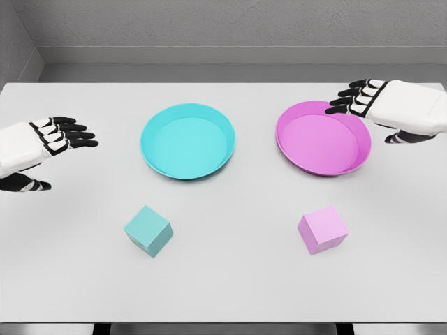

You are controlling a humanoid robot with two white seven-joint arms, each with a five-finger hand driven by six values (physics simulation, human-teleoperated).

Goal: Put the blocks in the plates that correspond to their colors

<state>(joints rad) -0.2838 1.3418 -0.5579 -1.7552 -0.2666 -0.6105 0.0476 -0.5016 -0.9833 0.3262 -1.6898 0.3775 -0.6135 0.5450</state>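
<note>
Teal block 6 o'clock of teal plate, pink block 6 o'clock of pink plate, L hand & R hand fingers released, holding nothing

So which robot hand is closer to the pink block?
The right hand. It hovers over the far right rim of the pink plate, beyond the pink block. The left hand is far across the table, past the teal block.

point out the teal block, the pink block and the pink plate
teal block (148, 231), head view, on its top face
pink block (323, 229), head view, middle of the block
pink plate (318, 143), head view, on its bare inside floor
</note>
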